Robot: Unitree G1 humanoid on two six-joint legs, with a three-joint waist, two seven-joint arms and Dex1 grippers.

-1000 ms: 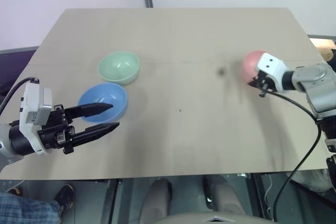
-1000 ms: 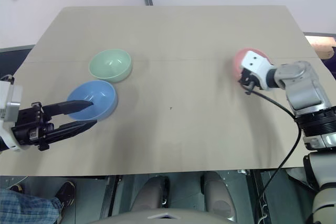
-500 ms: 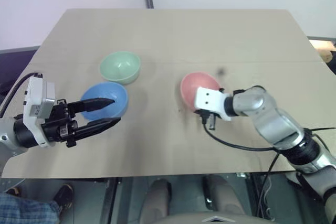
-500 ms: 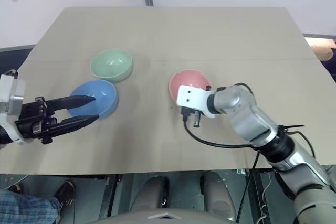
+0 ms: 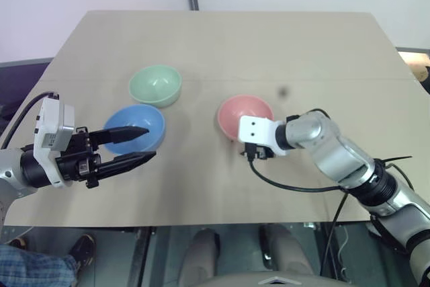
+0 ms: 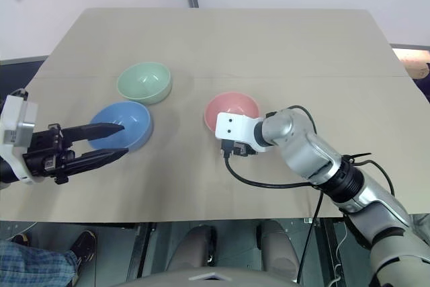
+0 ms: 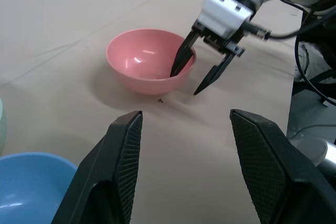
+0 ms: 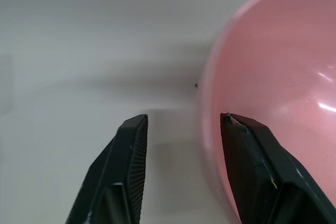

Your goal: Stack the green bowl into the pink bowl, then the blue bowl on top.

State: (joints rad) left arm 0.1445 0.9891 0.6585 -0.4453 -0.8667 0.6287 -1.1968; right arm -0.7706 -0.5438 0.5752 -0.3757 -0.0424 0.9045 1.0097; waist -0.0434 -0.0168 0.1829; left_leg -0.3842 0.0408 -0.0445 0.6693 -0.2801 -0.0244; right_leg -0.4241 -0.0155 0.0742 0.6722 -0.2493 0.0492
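Judging the green bowl (image 5: 155,85), toward the table's (image 5: 215,38) far-left corner: light, rigid, slick plastic; pinch its rim. Left gripper (image 5: 138,144) spread, empty; right gripper (image 7: 195,81) spread beside the pink bowl (image 5: 245,115).

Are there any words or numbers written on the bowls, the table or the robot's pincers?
None: no words, numbers or signs can be read.
pink bowl: plain, no writing.
green bowl: plain, no writing.
blue bowl: plain, no writing.
table: bare, with a small dark spot, not a letter.
left pincer and right pincer: black fingers, no label to read.
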